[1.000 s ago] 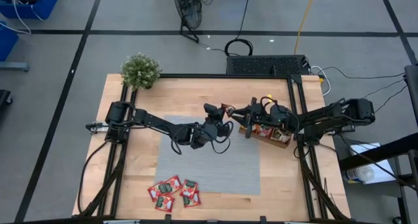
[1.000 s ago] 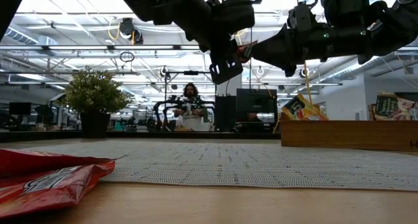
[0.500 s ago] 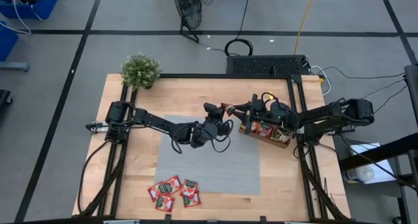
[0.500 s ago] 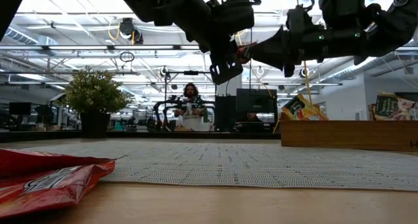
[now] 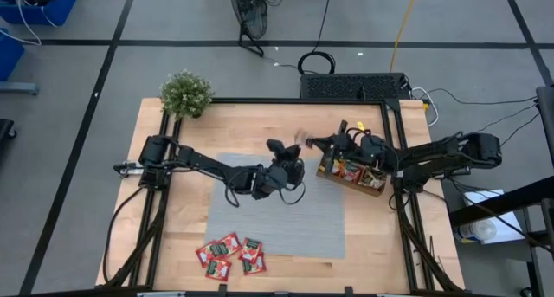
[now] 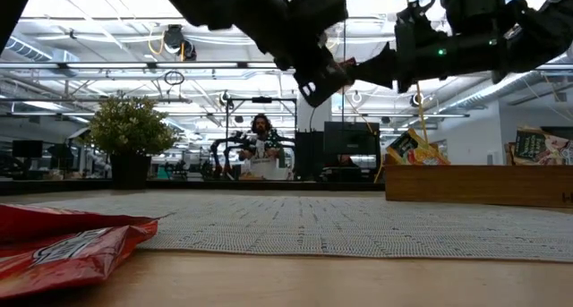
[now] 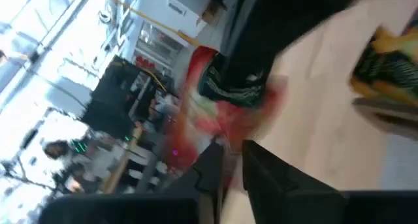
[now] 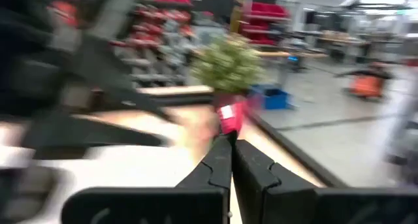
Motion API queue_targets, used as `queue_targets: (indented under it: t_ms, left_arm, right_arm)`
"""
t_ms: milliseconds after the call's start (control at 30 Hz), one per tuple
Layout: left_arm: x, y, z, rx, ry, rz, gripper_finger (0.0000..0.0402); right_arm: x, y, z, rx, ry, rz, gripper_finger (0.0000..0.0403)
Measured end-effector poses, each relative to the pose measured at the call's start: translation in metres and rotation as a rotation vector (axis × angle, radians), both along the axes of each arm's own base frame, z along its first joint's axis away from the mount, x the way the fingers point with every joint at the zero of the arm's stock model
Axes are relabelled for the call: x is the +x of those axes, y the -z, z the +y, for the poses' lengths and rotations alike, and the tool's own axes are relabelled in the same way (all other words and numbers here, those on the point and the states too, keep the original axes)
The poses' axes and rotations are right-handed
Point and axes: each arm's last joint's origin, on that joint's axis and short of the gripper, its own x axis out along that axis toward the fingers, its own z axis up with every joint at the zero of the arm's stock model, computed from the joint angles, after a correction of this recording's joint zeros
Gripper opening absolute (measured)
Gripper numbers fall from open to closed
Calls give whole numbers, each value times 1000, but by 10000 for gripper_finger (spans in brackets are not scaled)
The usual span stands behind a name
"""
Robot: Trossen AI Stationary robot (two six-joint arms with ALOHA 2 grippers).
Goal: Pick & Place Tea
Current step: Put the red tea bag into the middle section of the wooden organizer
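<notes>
I had both arms raised over the far middle of the desk, their tips nearly meeting above the far edge of the grey mat. The right gripper reached in from the tray side, and in its wrist view its jaws were pressed almost together on a red tea sachet, pinching the lower edge while the rest of the sachet stood up beyond the tips. The left gripper came in from the other side, and its wrist view showed its jaws nearly closed around the same sachet, though heavy blur kept me from telling whether they truly gripped it. From the low view the sachet hung well above the mat, between the two grippers. The wooden tray sat over the mat's far right corner with more tea sachets standing in it. A small heap of red sachets lay at the mat's near edge. A potted plant stood at the far left corner.
</notes>
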Motion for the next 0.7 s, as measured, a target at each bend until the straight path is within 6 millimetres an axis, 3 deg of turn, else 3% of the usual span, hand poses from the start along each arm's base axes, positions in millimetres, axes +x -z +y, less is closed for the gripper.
queue_targets:
  t_ms: [233, 400, 567, 700]
  left_arm:
    - [-8, -15, -28, -72, 92, -79, 128]
    - [-13, -24, -34, -189, 174, -150, 150]
    - [-13, -25, -16, -421, 331, -128, 152]
    - [-12, -23, 0, -582, 443, -100, 146]
  right_arm:
    - [-20, -15, 7, -46, 76, 93, 0]
    - [-33, -45, 18, 10, 24, 347, 0]
    - [-45, -94, 30, 153, -47, 647, 0]
    - [-58, -104, 31, 268, -86, 1029, 0]
